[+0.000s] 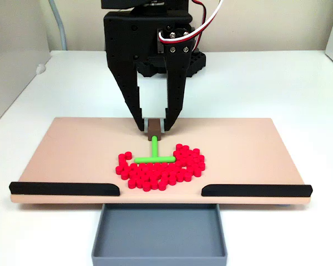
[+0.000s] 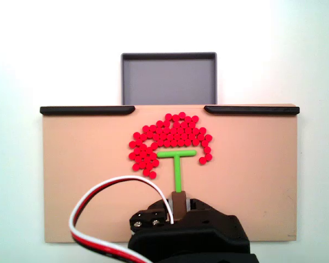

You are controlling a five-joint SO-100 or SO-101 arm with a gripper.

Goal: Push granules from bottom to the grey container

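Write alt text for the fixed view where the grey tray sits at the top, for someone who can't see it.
A black gripper holds a green T-shaped pusher against a patch of red granules on a tan board. Beyond the board's far edge, in the gap between two black strips, sits an empty grey container.

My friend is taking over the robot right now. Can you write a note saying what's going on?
The tool is shut on the brown block that tops the green T-shaped pusher.
The granules sit in a patch on the tan board, around the pusher's bar, near the gap between the black strips.
The grey container beyond the gap looks empty.
Done: granules gathered near the gap.
Left: push them all into the container.
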